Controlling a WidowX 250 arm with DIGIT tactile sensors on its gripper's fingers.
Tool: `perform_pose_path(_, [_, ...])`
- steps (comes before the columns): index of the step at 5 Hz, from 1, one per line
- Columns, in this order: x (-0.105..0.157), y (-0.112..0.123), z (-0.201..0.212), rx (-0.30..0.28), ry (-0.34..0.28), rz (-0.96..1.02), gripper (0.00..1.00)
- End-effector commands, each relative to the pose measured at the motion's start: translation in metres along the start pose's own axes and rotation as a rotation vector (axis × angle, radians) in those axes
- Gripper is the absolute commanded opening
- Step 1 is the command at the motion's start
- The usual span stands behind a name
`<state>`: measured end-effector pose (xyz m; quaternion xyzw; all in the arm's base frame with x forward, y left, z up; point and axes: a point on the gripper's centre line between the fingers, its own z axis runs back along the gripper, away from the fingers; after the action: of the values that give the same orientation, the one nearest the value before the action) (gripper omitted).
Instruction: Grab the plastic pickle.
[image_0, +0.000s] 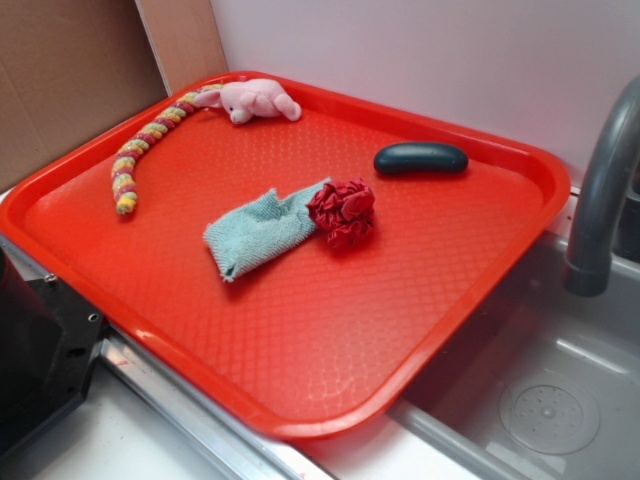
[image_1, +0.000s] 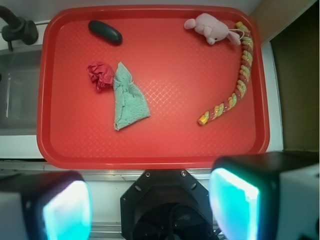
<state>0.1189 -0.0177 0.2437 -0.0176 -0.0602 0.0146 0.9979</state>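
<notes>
In the exterior view a red plastic tray (image_0: 150, 300) with a fine pebbled surface and a raised, rounded rim sat partly over a grey sink (image_0: 560, 400). The plastic pickle (image_0: 421, 158), a smooth, dark green, nearly black capsule with rounded ends, lay flat on the tray near its far rim, its long axis running roughly along that rim. Toward the tray's middle lay a red ruffled scrunchie (image_0: 343, 211), touching a crumpled pale teal cloth (image_0: 262, 232) of looped terry weave. At the tray's far left corner a plush snake (image_0: 150, 140) with yellow and pink bands curved along the rim, its far end beside a separate pink plush animal. A curved grey faucet (image_0: 600, 200) rose beside the tray's right corner. The gripper itself did not show in this view.

In the wrist view the tray filled the upper frame, and the pickle (image_1: 105, 32) lay in the tray's upper left corner, its long axis slanting from upper left to lower right. The scrunchie (image_1: 100, 75) and cloth (image_1: 127, 97) sat below it, touching each other; the snake (image_1: 235, 90) arced down the tray's right side. The gripper (image_1: 150, 205) hung off the tray's near rim, well apart from the pickle, its two glossy teal-lit fingers (image_1: 67, 210) spread wide and holding nothing.
</notes>
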Motion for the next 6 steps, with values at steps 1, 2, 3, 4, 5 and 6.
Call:
perform_pose_path(1, [0.000, 0.000, 0.000, 0.000, 0.000, 0.000, 1.00])
perform_pose_path(2, [0.044, 0.004, -0.051, 0.025, 0.004, -0.065, 1.00])
perform_pose_path(3, [0.085, 0.003, -0.071, -0.045, -0.128, -0.140, 1.00])
perform_pose_path(4, [0.130, 0.003, -0.118, -0.032, -0.141, -0.150, 1.00])
perform_pose_path(5, [0.163, -0.009, -0.161, -0.013, -0.145, -0.212, 1.00])
perform_pose_path(6, [0.192, -0.033, -0.200, -0.002, -0.137, -0.298, 1.00])
